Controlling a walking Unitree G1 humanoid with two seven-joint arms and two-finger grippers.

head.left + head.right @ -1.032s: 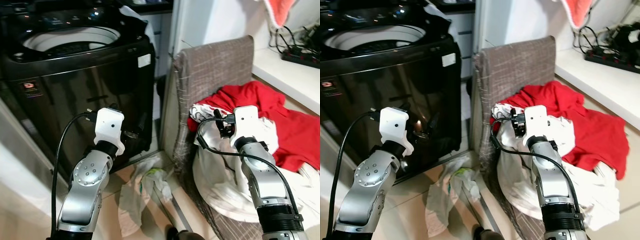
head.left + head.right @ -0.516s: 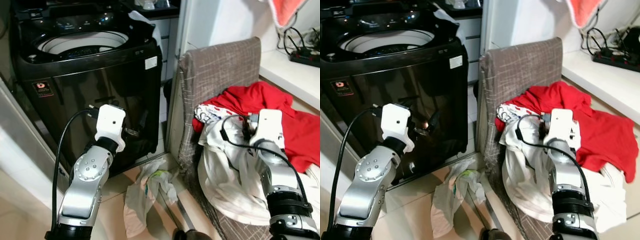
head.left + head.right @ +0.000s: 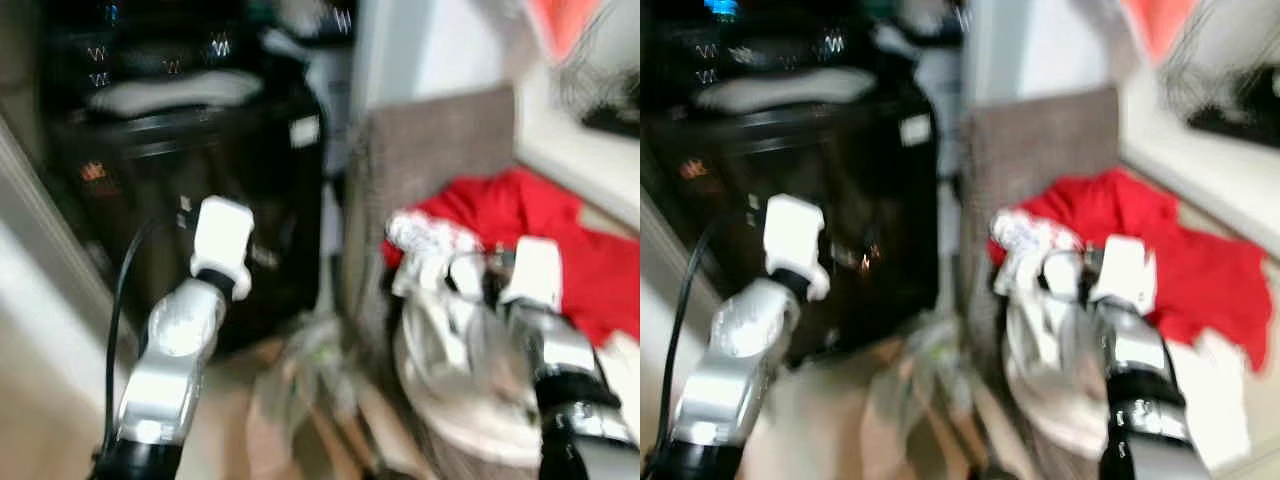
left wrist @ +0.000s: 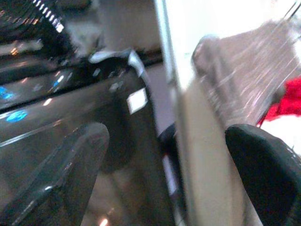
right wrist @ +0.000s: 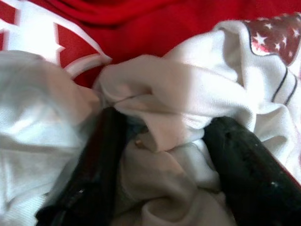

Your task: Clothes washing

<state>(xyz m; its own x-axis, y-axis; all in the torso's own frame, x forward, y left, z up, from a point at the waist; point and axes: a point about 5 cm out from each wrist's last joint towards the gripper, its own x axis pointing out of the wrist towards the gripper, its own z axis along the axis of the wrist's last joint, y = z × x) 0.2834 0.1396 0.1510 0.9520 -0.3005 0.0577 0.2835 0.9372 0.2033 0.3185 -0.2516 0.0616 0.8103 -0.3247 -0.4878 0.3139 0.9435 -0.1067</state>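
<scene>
Compared with a second ago, the right pincer [image 5: 155, 155] is sitting deeper in the white garment [image 5: 188, 94] on the grey chair [image 3: 440, 150], fingers apart around a soft, light fold. Left pincer [image 4: 164, 174] is hanging spread before the washing machine [image 3: 200, 150].

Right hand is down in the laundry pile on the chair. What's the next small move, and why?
Probably close the right hand on the white garment. In the right wrist view its two black fingers are spread with a bunched fold of that cloth between them, lying on the red garment. The head views are blurred, so lift towards the washing machine only after a firm grip.
</scene>
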